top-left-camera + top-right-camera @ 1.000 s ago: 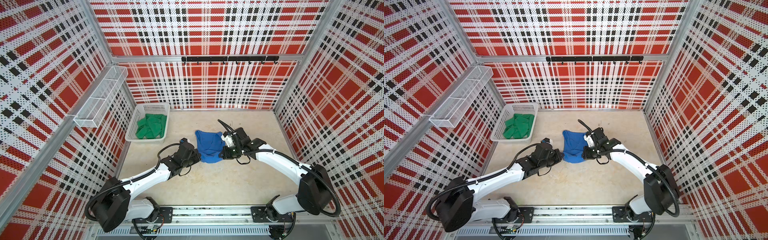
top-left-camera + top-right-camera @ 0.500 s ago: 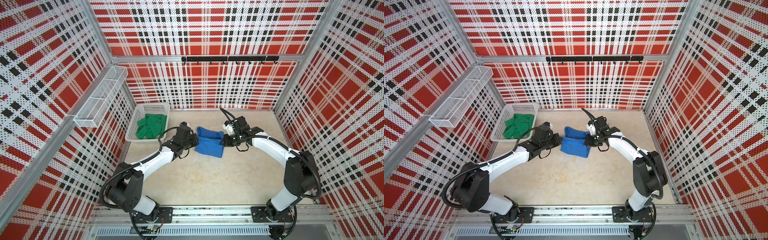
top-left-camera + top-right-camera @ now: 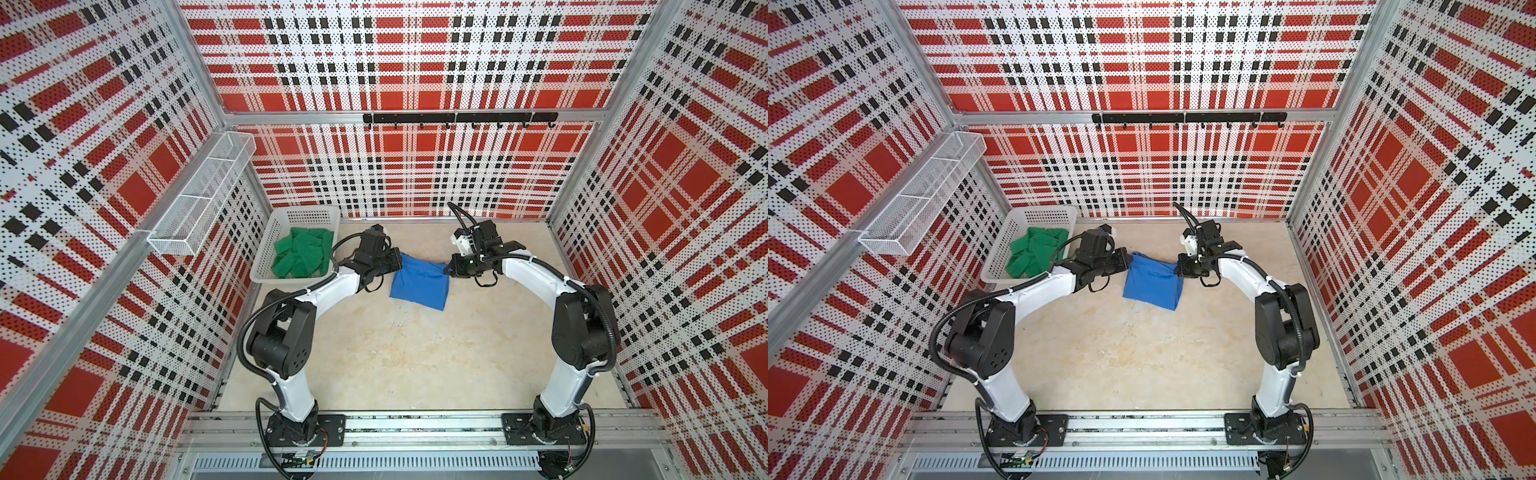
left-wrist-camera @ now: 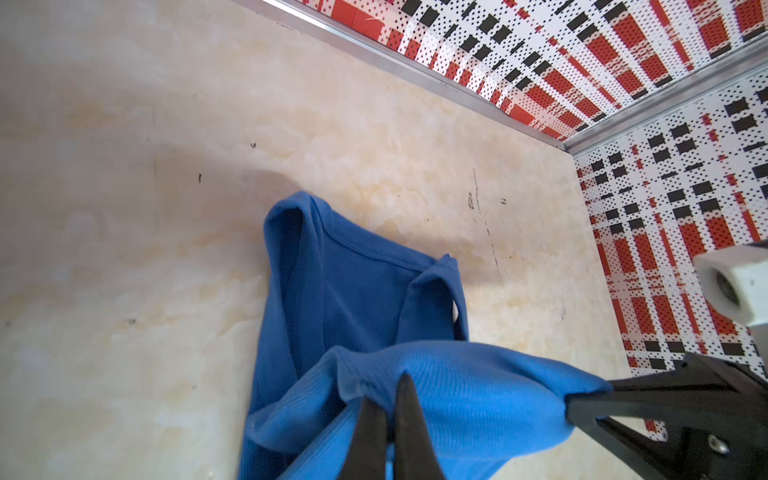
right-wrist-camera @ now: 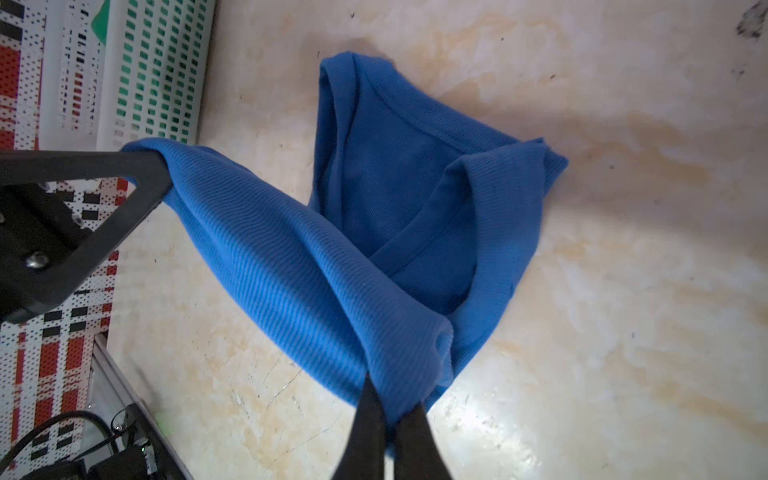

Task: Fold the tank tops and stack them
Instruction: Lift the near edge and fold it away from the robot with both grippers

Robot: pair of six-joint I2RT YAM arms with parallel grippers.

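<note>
The blue tank top [image 3: 419, 284] [image 3: 1152, 284] lies on the table's far half. Its front edge is lifted over toward the back and stretched between my two grippers. My left gripper [image 3: 400, 262] [image 4: 388, 386] is shut on the left end of that edge. My right gripper [image 3: 446, 268] [image 5: 395, 399] is shut on the right end. In the wrist views the rest of the blue tank top [image 4: 357, 291] [image 5: 395, 187] trails on the table, straps and neckline showing. The green tank top [image 3: 303, 253] [image 3: 1038, 251] lies crumpled in the white basket [image 3: 291, 279].
The white basket [image 3: 1017, 216] stands in the far left corner, close beside my left arm. A wire shelf [image 3: 203, 199] hangs on the left wall and a black hook rail [image 3: 457, 118] on the back wall. Bare beige tabletop [image 3: 407, 357] lies nearer the front.
Both grippers have moved toward the back of the table, carrying the blue tank top with them. Its held edge is still stretched between them.
</note>
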